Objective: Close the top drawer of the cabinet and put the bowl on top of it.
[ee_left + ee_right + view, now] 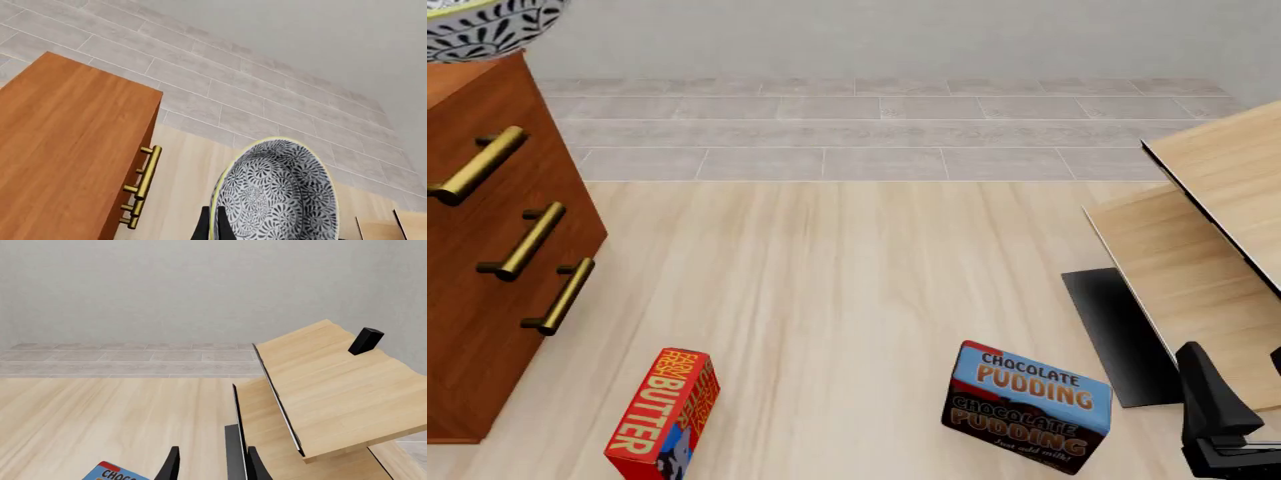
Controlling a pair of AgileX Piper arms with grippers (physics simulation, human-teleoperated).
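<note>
The bowl (280, 195), blue-grey floral with a pale yellowish rim, is tilted in the left wrist view, and my left gripper (215, 227) is shut on its rim. In the front view the bowl (487, 25) hangs in the top left corner, just above the cabinet (481, 260); the left gripper is out of frame there. The top drawer (467, 130) sits flush with the two below, and its brass handle (481, 165) lines up with theirs. My right gripper (1221, 420) is low at the right, open and empty (213, 465).
A red butter box (667, 415) stands near the front, right of the cabinet. A chocolate pudding box (1028, 405) lies left of my right gripper. Pale wood furniture (1214, 200) with a dark base plate (1114, 335) fills the right side.
</note>
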